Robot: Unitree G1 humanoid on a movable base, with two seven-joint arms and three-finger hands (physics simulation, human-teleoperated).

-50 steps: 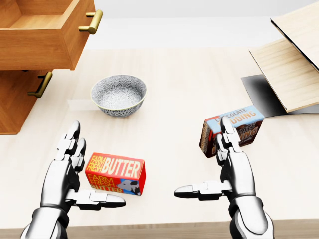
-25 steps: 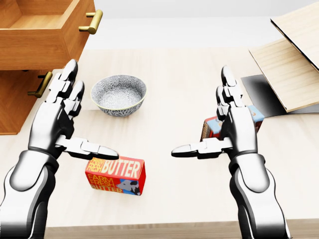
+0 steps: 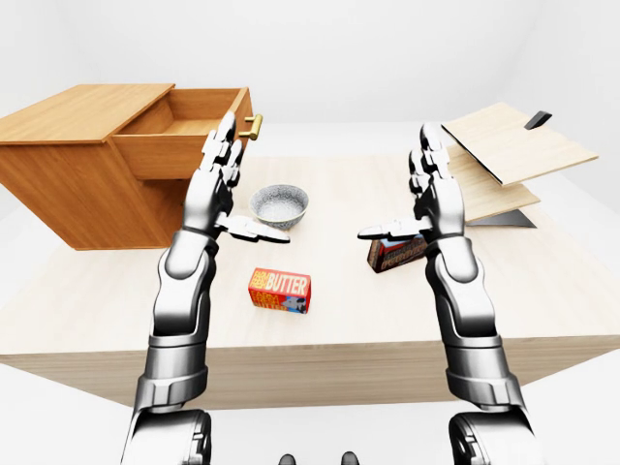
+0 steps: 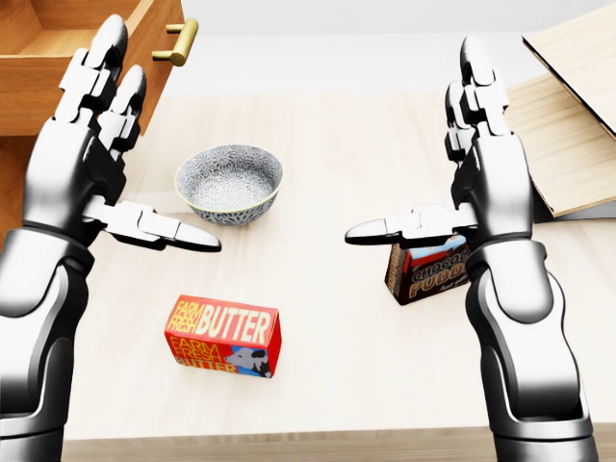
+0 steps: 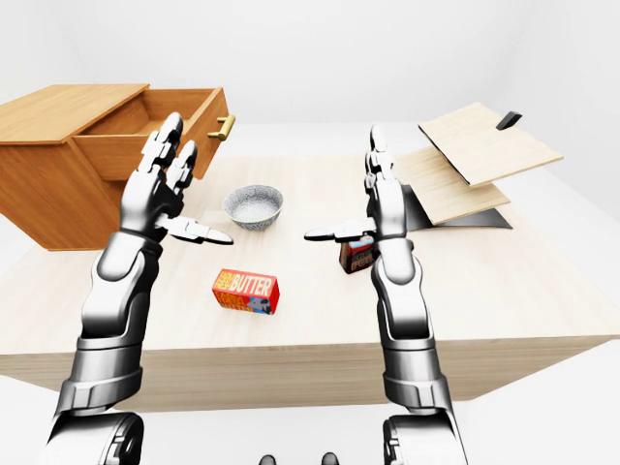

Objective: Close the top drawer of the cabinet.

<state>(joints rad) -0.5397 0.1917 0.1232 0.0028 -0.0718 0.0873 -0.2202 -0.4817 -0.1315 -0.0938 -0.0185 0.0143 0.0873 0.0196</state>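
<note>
The wooden cabinet [image 3: 68,189] stands at the left of the table. Its top drawer [image 3: 179,150] is pulled out, and the brass handle [image 4: 178,40] on its face points right. My left hand [image 4: 144,144] is open, fingers upright and thumb out to the right. It is raised in front of the open drawer, and I cannot tell if it touches. My right hand [image 4: 414,144] is open and empty, raised over the middle right of the table, far from the drawer.
A patterned bowl [image 4: 229,183] sits right of the cabinet, between my hands. A red butter box [image 4: 223,335] lies lower down. A chocolate box [image 4: 423,271] stands under my right hand. Tilted wooden boards [image 4: 568,125] lean at the right. The table edge [image 3: 320,354] runs along the bottom.
Both hands have risen toward the top of the head view, still open. The left hand's fingers now overlap the drawer's face. The right hand now covers part of the chocolate box.
</note>
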